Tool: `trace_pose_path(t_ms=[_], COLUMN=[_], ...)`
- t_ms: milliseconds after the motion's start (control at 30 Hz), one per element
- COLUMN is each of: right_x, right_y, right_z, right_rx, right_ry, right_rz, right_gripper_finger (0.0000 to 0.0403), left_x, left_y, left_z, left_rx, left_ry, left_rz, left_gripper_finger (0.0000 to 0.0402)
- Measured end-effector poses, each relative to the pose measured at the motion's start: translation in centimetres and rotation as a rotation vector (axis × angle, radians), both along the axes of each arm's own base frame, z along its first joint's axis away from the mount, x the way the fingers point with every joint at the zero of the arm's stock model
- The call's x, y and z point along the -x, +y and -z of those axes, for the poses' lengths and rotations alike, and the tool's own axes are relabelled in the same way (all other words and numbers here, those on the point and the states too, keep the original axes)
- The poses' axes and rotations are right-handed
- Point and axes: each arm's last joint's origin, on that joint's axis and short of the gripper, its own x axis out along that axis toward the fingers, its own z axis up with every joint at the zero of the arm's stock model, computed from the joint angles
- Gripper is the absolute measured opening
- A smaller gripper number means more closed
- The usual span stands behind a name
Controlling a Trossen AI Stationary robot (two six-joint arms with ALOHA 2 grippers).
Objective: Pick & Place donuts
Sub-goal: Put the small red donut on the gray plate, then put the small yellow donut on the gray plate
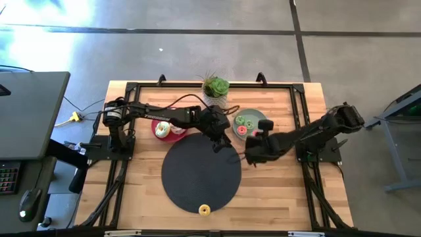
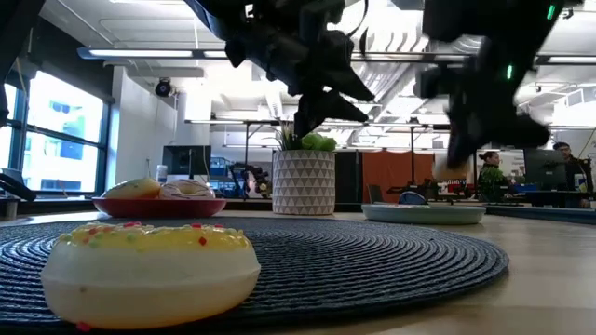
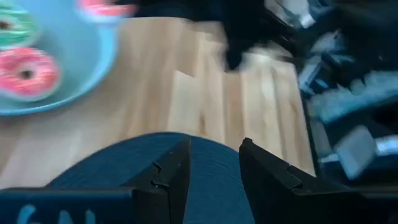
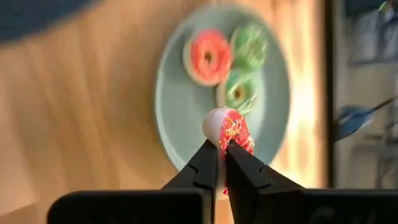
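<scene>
A yellow-frosted donut (image 1: pixel 204 210) (image 2: pixel 149 265) lies flat on the black mat (image 1: pixel 197 172) near its near edge. Two donuts (image 1: pixel 162 128) rest on the red plate (image 1: pixel 176 136). A pink donut (image 4: pixel 208 57) and two green ones (image 4: pixel 249 46) lie on the sage-green plate (image 4: pixel 180 106) (image 1: pixel 252 116). My right gripper (image 4: pixel 222 149) (image 1: pixel 262 128) hangs over that plate, shut on a red-sprinkled mini donut (image 4: pixel 229 129). My left gripper (image 3: pixel 214 165) (image 1: pixel 220 143) is open and holds nothing, above the mat's far right edge. My right gripper pinches the red-sprinkled mini donut by its rim (image 4: pixel 227 142) between the two fingertips. The fingers (image 4: pixel 205 163) come from above, slanting toward the far edge. The donut stands on edge in the hold, frosted face to one side, lifted clear above the sage-green plate.
A potted plant (image 1: pixel 215 89) in a white patterned pot (image 2: pixel 303 181) stands at the far edge between the two plates. Black frame rails (image 1: pixel 299 112) run along the table's sides. Bare wood (image 1: pixel 283 191) lies right of the mat. A person (image 2: pixel 489 177) sits in the room behind.
</scene>
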Motion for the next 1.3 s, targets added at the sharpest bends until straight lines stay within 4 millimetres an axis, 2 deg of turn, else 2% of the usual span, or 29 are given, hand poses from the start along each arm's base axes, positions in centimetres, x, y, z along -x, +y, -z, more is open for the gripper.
trace_pose_path(t_ms=[133, 267, 433, 600, 767, 833, 900, 1067, 1300], right_x=[0.6, 0.5, 0.2, -0.3, -0.5, -0.6, -0.5, -0.7, -1.8], right_y=[-2.4, -3.7, -4.6, -5.1, -5.4, -5.4, -5.4, -5.3, -4.6], right_z=[3.4, 4.5, 4.5, 4.7, 4.5, 4.6, 4.6, 4.3, 2.2], right_rx=[-0.080, -0.127, -0.120, -0.111, -0.103, -0.132, -0.150, -0.160, -0.164], right_ry=[-0.013, -0.049, -0.044, -0.086, -0.089, -0.090, -0.084, -0.095, -0.072], right_rz=[0.029, 0.012, -0.010, -0.058, -0.090, -0.098, -0.100, -0.088, -0.107], right_gripper_finger=[0.0010, 0.0011, 0.0011, 0.0019, 0.0045, 0.0059, 0.0075, 0.0116, 0.0164], left_x=[0.0, 0.9, 3.3, 6.4, 8.8, 9.0, 9.9, 10.6, 10.9], left_y=[-1.0, -1.3, -1.3, -1.9, -3.5, -4.1, -4.6, -6.0, -7.6], left_z=[-0.1, -1.5, -4.0, -6.2, -7.6, -8.3, -8.2, -8.3, -7.6], left_rx=[-0.028, -0.041, -0.173, -0.334, -0.430, -0.461, -0.487, -0.495, -0.480], left_ry=[-0.047, -0.085, -0.062, 0.042, 0.126, 0.115, 0.173, 0.208, 0.236], left_rz=[0.155, 0.235, 0.249, 0.196, 0.138, 0.097, 0.083, 0.056, 0.039], left_gripper_finger=[0.0131, 0.0131, 0.0131, 0.0131, 0.0131, 0.0131, 0.0131, 0.0131, 0.0131])
